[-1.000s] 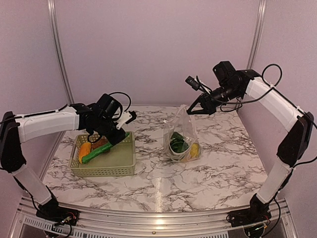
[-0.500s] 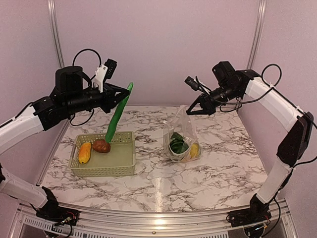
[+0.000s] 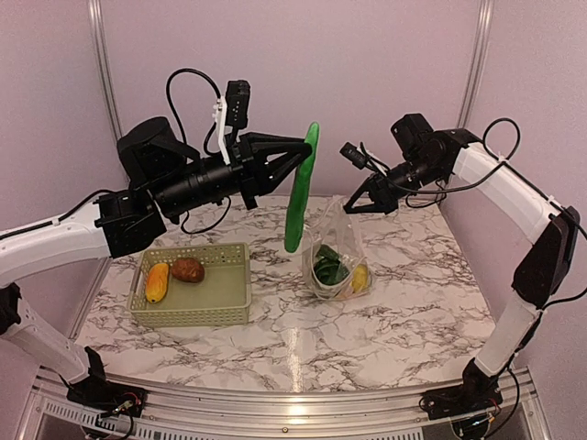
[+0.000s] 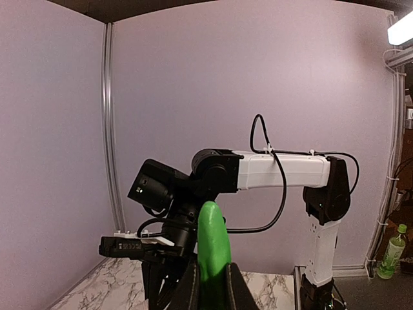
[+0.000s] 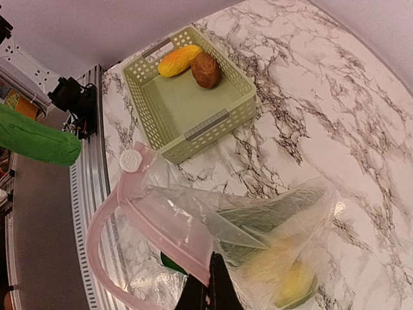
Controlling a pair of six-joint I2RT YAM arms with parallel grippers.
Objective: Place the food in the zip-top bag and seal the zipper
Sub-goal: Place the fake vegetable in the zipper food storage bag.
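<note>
My left gripper (image 3: 301, 154) is shut on the top end of a long bright green vegetable (image 3: 297, 206), which hangs nearly upright in the air just left of the bag's mouth. In the left wrist view it stands between my fingers (image 4: 213, 248). My right gripper (image 3: 350, 205) is shut on the zip-top bag's (image 3: 337, 252) top edge and holds its mouth open. In the right wrist view the pink zipper strip (image 5: 155, 223) curves open, with a yellow fruit (image 5: 293, 283) and dark green pieces (image 5: 277, 208) inside the bag. The green vegetable's tip (image 5: 39, 139) shows at the left.
A pale green lattice basket (image 3: 234, 298) stands at the left of the marble table and holds an orange piece (image 3: 157, 281) and a brown potato (image 3: 188, 269). It also shows in the right wrist view (image 5: 213, 123). Purple walls with metal posts stand behind.
My left arm lifted the green vegetable out of the basket and carried it up and to the right, next to the bag's mouth. The right arm and bag have not moved.
</note>
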